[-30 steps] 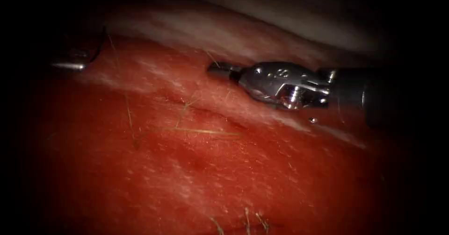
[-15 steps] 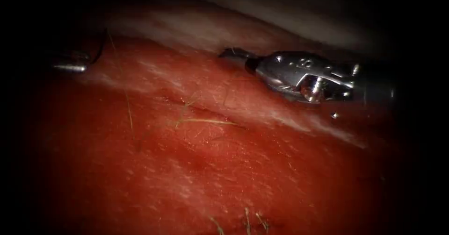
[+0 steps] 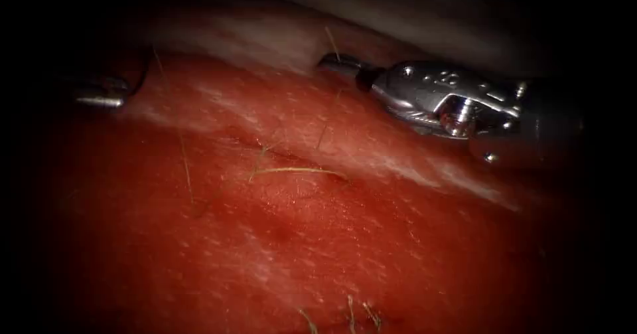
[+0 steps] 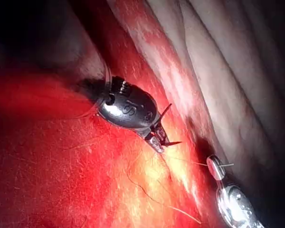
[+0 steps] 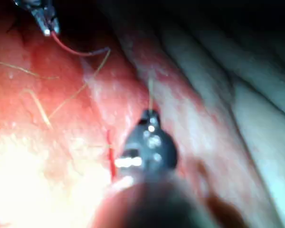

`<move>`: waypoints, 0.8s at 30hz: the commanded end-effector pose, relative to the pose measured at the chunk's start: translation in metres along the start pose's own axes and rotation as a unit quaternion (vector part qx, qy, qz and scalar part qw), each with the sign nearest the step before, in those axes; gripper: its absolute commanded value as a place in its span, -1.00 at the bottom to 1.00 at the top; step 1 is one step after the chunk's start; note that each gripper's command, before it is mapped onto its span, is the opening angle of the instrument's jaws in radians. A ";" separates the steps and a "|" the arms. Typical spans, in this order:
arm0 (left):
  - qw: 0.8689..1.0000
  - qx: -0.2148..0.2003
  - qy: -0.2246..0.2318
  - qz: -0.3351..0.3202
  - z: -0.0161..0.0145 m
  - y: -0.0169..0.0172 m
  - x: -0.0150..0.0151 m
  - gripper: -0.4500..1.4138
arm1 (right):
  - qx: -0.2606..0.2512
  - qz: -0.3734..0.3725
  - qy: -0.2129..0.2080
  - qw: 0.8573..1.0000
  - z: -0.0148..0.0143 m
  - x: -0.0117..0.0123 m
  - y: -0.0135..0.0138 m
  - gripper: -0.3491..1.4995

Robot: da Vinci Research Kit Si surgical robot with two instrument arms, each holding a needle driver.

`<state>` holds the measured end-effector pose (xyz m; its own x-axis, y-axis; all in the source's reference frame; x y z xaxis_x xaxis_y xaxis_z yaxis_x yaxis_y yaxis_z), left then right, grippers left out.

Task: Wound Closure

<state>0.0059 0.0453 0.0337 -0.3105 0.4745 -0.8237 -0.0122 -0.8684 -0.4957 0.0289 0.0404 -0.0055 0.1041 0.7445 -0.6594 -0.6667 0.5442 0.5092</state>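
- Tissue (image 3: 318, 254): red, wet-looking, streaked pale; shallow cut (image 3: 292, 155) near centre, pale thread piece (image 3: 295, 170) lying across it.
- Needle (image 3: 142, 75): thin, dark, curved; at 9 o'clock, left of the cut. Whether it enters the tissue cannot be told.
- Left tool (image 3: 99, 96): clamped on the needle, grip point along the curve unclear.
- Right tool (image 3: 338, 64): at 1 o'clock, closed on a short pale thread end (image 3: 330, 38).

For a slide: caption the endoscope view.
Left tool holds the curved needle, free of the tissue; right tool pinches a short thread end.
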 end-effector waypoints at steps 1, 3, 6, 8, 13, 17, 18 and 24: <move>1.000 -0.002 -0.001 0.003 0.0007 0.0001 -0.0006 -0.89 | 0.000 0.000 0.002 1.000 0.0010 0.0004 -0.0002 -1.00; 1.000 -0.003 -0.001 0.004 0.0008 0.0000 -0.0008 -0.89 | -0.001 0.000 0.003 1.000 0.0010 0.0004 -0.0001 -1.00; 1.000 -0.005 -0.006 -0.007 0.0008 -0.0005 -0.0015 -0.56 | -0.008 0.000 0.025 1.000 0.0012 0.0008 0.0004 -0.49; 0.996 0.023 -0.012 -0.081 0.0005 -0.0019 -0.0018 0.06 | -0.027 -0.012 0.032 0.999 0.0010 0.0008 0.0009 0.25; 0.990 0.085 -0.023 -0.108 -0.0008 -0.0025 -0.0025 0.33 | -0.042 -0.014 0.031 0.999 0.0002 0.0007 0.0014 0.49; 0.989 0.079 -0.060 -0.109 -0.0023 -0.0020 -0.0031 0.33 | -0.048 -0.017 0.031 0.998 -0.0004 0.0005 0.0016 0.56; 0.989 0.078 -0.065 -0.109 -0.0027 -0.0019 -0.0031 0.33 | -0.047 -0.017 0.031 0.998 -0.0005 0.0005 0.0016 0.56; 0.985 0.082 -0.084 -0.126 -0.0049 -0.0016 0.0000 0.33 | -0.045 -0.021 0.030 0.998 -0.0015 0.0001 0.0015 0.56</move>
<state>0.0110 0.0486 0.0312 -0.4264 0.6553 -0.6235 -0.2806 -0.7511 -0.5976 0.0259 0.0402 -0.0059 0.0978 0.6942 -0.7131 -0.7269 0.5393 0.4253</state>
